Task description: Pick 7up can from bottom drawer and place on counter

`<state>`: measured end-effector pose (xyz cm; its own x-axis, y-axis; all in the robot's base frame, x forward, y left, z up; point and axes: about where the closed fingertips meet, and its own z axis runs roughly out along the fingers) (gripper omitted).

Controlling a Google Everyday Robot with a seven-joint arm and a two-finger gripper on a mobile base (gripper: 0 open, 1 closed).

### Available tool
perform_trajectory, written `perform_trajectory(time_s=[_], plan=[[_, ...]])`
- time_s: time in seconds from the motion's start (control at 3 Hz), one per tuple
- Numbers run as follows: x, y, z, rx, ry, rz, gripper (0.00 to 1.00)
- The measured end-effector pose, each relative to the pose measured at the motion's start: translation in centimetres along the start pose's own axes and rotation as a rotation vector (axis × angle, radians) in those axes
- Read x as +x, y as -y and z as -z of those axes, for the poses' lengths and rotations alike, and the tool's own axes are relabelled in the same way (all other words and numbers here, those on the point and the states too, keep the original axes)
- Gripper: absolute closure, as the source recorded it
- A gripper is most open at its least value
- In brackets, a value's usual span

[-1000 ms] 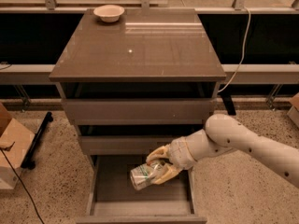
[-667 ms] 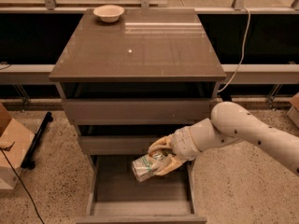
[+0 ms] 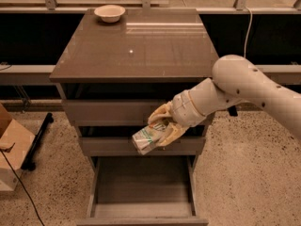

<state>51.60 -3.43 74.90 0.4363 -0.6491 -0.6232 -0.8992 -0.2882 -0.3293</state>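
My gripper is shut on the 7up can, a dented silvery-white can with green markings. It holds the can lying sideways in front of the middle drawer, well above the pulled-out bottom drawer, whose tray is bare. The glossy grey-brown counter is above and behind the can. My white arm reaches in from the right.
A pale round bowl sits at the counter's back left corner. A cardboard box and a black cable lie on the speckled floor at left. A window ledge with metal posts runs behind the cabinet.
My gripper has lifted the can up out of the bottom drawer to the height of the middle drawer, and the arm has risen with it.
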Motion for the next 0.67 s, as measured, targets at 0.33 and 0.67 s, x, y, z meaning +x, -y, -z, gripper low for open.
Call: perform_trajectory(time_s=[0.33,0.67], plan=[[-2.30,4.10,3.31,0.016,-0.052,0.062,1.00],[-2.26,4.07,3.16,0.018,-0.051,0.060,1.00]])
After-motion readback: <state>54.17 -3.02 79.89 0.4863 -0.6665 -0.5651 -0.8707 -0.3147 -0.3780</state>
